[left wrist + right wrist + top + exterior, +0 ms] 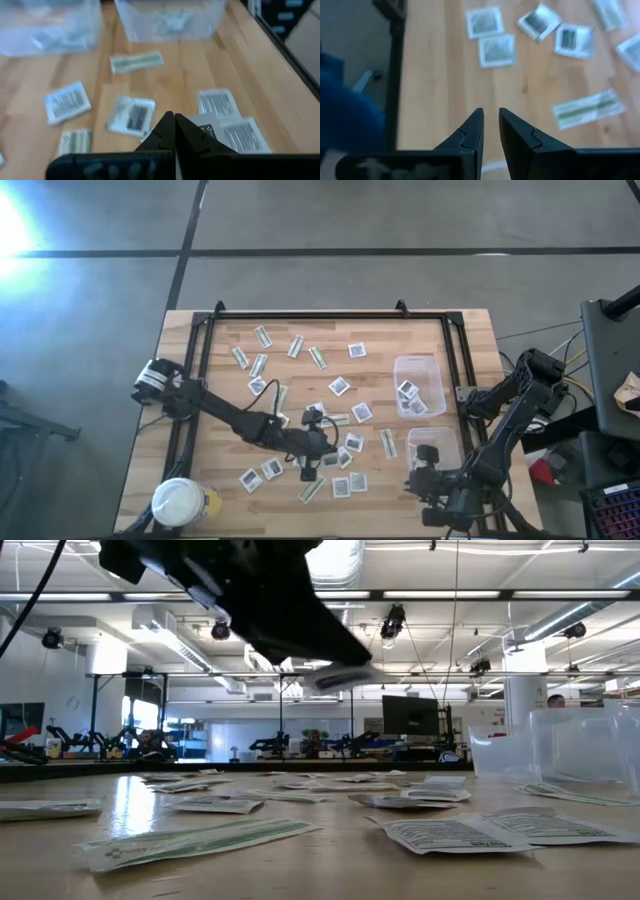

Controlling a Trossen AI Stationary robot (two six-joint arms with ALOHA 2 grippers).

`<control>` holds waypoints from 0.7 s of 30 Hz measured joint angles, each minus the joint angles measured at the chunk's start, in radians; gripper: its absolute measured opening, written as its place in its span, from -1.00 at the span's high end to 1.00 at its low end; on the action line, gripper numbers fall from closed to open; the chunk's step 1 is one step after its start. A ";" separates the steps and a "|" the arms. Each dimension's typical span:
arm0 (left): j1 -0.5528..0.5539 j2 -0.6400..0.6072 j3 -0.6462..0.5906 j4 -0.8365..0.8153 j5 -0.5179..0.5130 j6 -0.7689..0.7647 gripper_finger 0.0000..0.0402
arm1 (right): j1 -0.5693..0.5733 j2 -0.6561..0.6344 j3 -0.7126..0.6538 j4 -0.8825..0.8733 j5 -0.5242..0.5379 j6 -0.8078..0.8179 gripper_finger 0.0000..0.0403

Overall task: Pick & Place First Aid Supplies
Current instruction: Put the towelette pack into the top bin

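Many first aid supplies lie flat across the wooden table (220, 480): square white packets (339, 386) and narrow green-and-white strips (388, 442). My left gripper (328, 446) (175, 122) hovers over the middle of the table, shut on one white packet (340, 677) (202, 125). My right gripper (418, 478) (491, 117) hangs above the near right part, beside the nearer tub. Its fingers stand slightly apart with nothing between them. Below it lie several white packets (496, 50) and a green strip (587, 110). My left gripper pinches the white packet between its two fingertips, at an edge (192, 124) of the packet. The fingers slant downward, pointing toward the table's right side. The packet juts out past the fingertips, nearly level, lifted clear of the table (345, 675).
Two clear plastic tubs (420, 385) (433, 448) stand at the right, the farther one with a few packets inside. A white-lidded round jar (185, 502) sits at the near left corner. A black frame rail (330, 315) runs around the table.
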 joint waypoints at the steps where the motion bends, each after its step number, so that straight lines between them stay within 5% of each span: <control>1: 0.000 0.000 0.000 0.017 -0.019 0.001 1.00 | 0.000 0.000 -0.010 0.015 0.026 -0.010 0.72; 13: -0.012 0.000 -0.001 0.208 -0.222 0.054 1.00 | -0.002 0.000 -0.099 0.248 0.408 -0.248 0.74; 21: -0.023 0.000 -0.001 0.344 -0.305 0.132 1.00 | -0.047 0.000 -0.127 0.262 0.525 -0.135 0.69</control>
